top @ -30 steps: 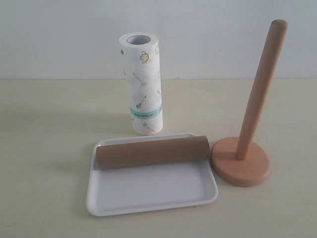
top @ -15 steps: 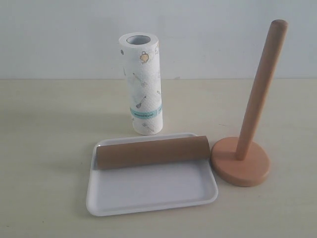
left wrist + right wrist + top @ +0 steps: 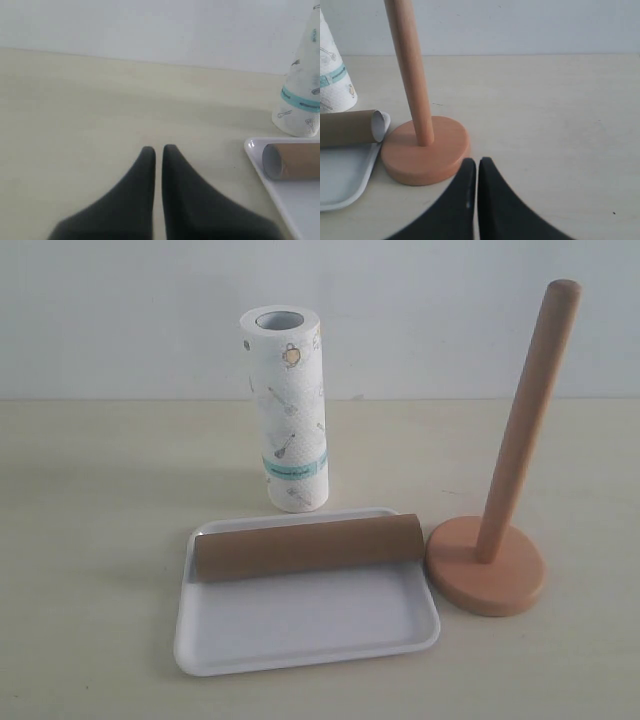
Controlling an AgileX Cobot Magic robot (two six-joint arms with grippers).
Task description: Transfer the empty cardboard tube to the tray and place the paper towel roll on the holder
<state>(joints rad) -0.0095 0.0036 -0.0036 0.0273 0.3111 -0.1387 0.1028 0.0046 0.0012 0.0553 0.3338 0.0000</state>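
**Item 1. Tray** [image 3: 300, 640]: white, shallow, rounded corners, flat on the pale table [image 3: 90, 540]. Taken as the dial centre for the entries below, as the exterior view shows it.

**Item 2. Cardboard tube** [image 3: 305, 548]: plain brown and hollow, lying on its side across the tray's 12 o'clock half, running from 9 to 3 o'clock. Its 3 o'clock end reaches past the rim, just beside the holder's base. Whether the two touch cannot be told.

**Item 3. Paper towel roll** [image 3: 288, 410]: white with utensil prints and a teal band low down. It stands on end on the table at 12 o'clock, close behind the tray's rim.

**Item 4. Holder** [image 3: 487, 575]: wooden disc base with a tall slim dowel, at 3 o'clock, apart from the roll.

**Item 5. Left gripper** [image 3: 158, 150]: black fingers pressed together, nothing between them. It sits high over bare table, near the tray's 9 o'clock end.

**Item 6. Right gripper** [image 3: 474, 162]: fingers likewise closed and empty-handed, tips high above the table, short of the holder's base.
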